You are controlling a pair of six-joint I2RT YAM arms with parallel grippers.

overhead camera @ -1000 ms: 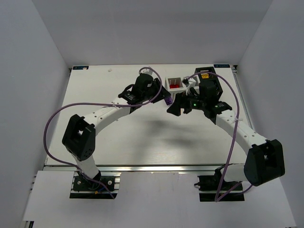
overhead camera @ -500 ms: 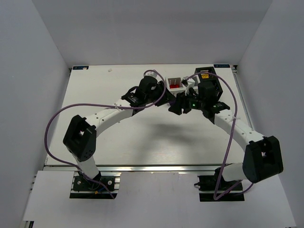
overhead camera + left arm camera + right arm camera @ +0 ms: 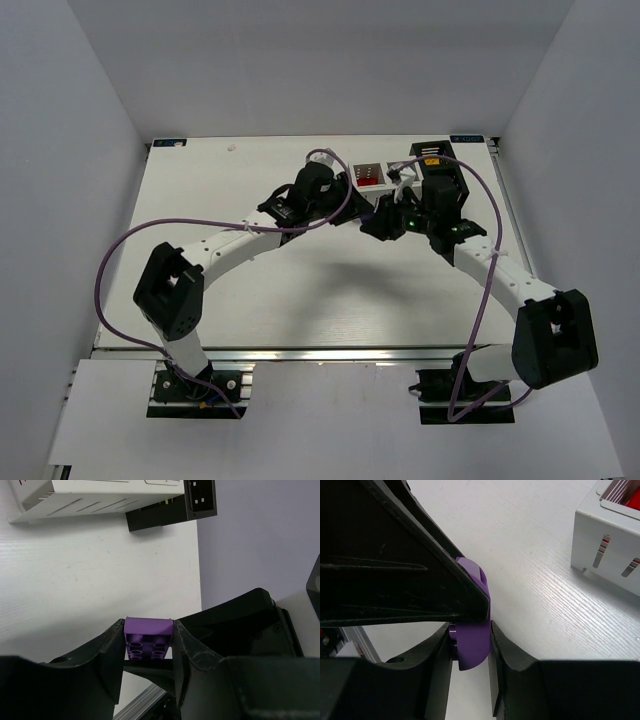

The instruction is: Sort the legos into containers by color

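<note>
Pinching purple lego (image 3: 148, 639), both grippers (image 3: 148, 627) (image 3: 470, 631)

One purple brick (image 3: 148, 637) was held in the air, its studded top showing. The white box (image 3: 372, 176) kept red bricks (image 3: 369, 183) in one compartment. The black bin (image 3: 432, 152) stood just beside it.

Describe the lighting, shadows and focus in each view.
Top external view: soft, even light; faint shadows lie on the white table, whose near edge glares. Left wrist view: the small purple studded plastic brick is sharp; the black jaws holding it lack detail. Right wrist view: the black jaws look blurred; the white slatted plastic box is crisp.
</note>
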